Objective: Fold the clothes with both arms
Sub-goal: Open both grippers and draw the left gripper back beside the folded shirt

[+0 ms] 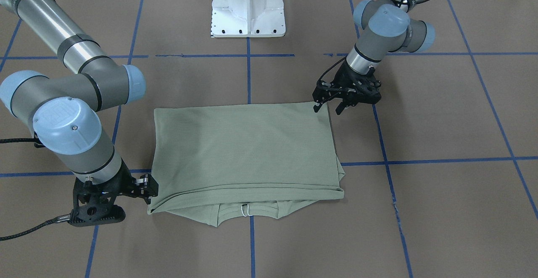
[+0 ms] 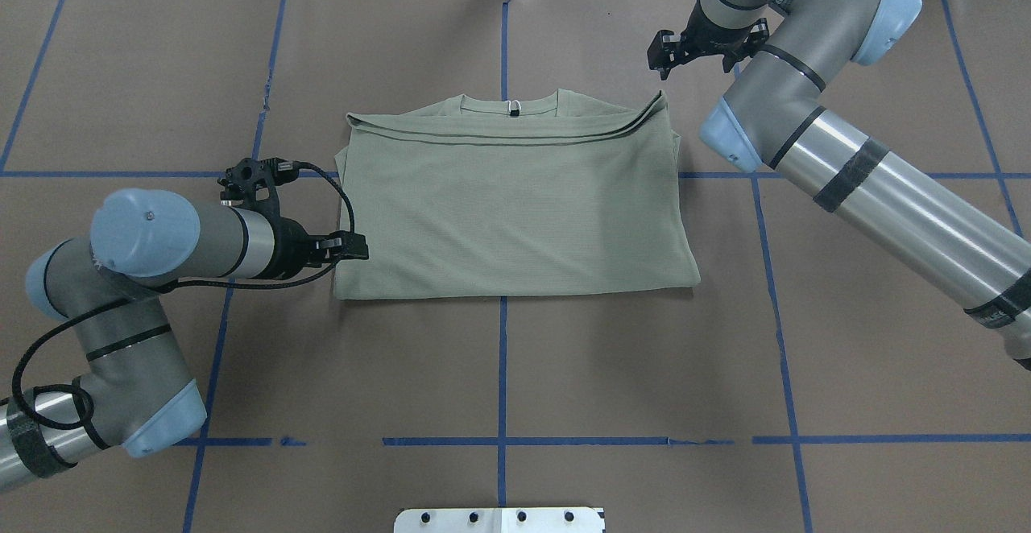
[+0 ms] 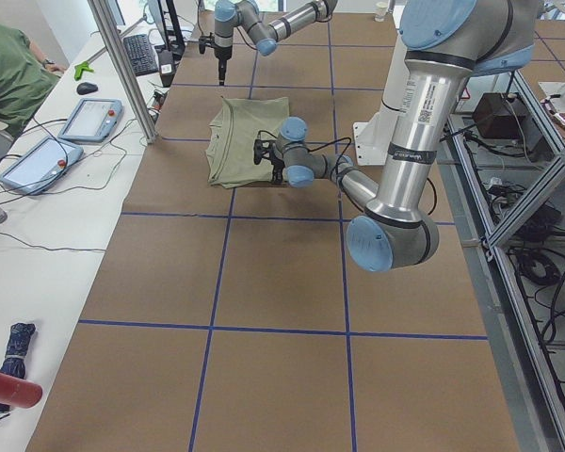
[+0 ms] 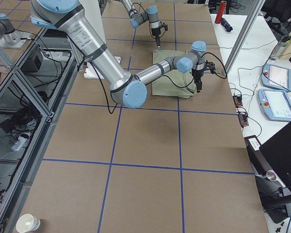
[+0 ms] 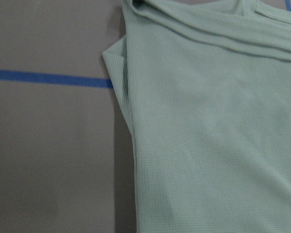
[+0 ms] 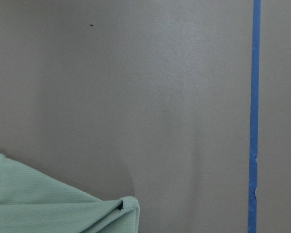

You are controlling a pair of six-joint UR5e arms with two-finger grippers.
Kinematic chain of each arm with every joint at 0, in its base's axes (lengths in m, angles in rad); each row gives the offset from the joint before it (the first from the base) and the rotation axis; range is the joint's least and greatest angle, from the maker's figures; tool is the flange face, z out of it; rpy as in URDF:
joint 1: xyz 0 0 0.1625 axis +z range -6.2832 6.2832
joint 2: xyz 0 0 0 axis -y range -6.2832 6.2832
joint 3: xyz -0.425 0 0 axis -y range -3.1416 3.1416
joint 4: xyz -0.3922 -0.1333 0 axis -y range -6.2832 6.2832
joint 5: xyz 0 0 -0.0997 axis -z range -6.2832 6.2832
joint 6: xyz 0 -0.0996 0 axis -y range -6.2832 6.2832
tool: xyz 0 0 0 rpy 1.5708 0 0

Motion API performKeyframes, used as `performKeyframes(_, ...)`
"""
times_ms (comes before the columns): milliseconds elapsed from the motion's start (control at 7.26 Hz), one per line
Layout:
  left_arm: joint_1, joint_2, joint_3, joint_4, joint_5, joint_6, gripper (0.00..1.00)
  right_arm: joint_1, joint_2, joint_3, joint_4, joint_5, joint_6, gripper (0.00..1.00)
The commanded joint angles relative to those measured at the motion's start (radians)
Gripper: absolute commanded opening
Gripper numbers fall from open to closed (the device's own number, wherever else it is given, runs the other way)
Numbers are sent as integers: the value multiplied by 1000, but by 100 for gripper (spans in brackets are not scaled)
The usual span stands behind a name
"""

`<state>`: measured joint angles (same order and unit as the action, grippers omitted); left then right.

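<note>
The pale sage-green shirt (image 1: 243, 152) (image 2: 515, 211) lies folded into a flat rectangle on the brown table, its collar and white neck label (image 2: 511, 108) peeking out at the far edge. My left gripper (image 1: 327, 109) (image 2: 358, 247) hovers at the shirt's near left corner, open, with nothing between its fingers. My right gripper (image 1: 149, 190) (image 2: 662, 54) sits just off the far right corner, apparently open and empty. The left wrist view shows the shirt's (image 5: 208, 136) layered left edge. Only a shirt corner (image 6: 39, 204) shows in the right wrist view.
The white pedestal base (image 1: 248, 9) stands at the robot's side of the table. Blue tape lines (image 2: 503, 372) grid the brown surface. A side desk with tablets (image 3: 89, 118) and a seated person (image 3: 9, 75) lies beyond the far edge.
</note>
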<state>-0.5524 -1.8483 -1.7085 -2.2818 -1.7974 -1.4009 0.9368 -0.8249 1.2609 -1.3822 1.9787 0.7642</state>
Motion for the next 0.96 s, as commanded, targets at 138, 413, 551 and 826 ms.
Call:
performKeyframes(138,35,6,12,-22,27,-87,60,0,1,0,0,0,1,100)
performKeyframes(413,37,7,15,-21,29,-86,61,0,1,0,0,0,1,100)
performKeyframes(551,38,7,15,-19,29,-83,60,0,1,0,0,0,1,100)
performKeyframes(826,51,7,18,-19,27,-79,34,0,0,0,0,0,1,100)
